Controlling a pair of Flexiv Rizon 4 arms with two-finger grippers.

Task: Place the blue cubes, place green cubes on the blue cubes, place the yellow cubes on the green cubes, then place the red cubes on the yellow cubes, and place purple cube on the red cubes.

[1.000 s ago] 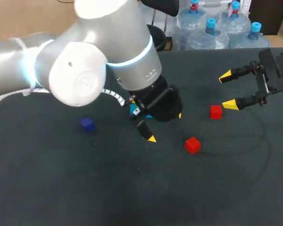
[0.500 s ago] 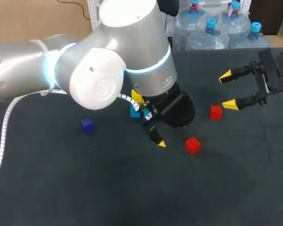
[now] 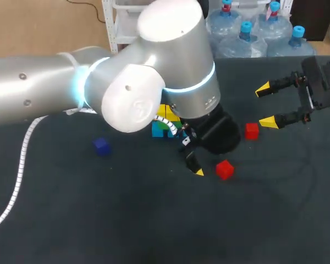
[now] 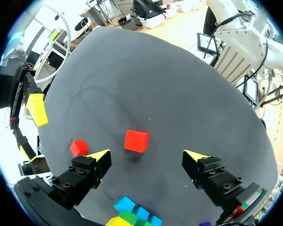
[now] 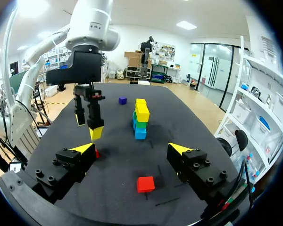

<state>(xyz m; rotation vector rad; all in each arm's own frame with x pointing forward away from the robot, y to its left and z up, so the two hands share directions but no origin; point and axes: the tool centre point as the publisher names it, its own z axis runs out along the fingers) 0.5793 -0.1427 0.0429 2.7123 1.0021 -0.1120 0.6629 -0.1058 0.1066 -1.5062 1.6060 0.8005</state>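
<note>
The left gripper (image 4: pixel 147 157) has swung from the stack (image 3: pixel 166 122) toward its 4 o'clock, fingers spread and empty, with a red cube (image 4: pixel 136 141) just ahead. The red layer looks next; the right gripper (image 3: pixel 265 105), also spread, hasn't moved

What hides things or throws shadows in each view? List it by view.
Head view: the left arm covers part of the cube stack, and a light ring glows on it. Left wrist view: the nearer red cube throws a soft shadow on the table. Right wrist view: the stack shows unblocked.
</note>
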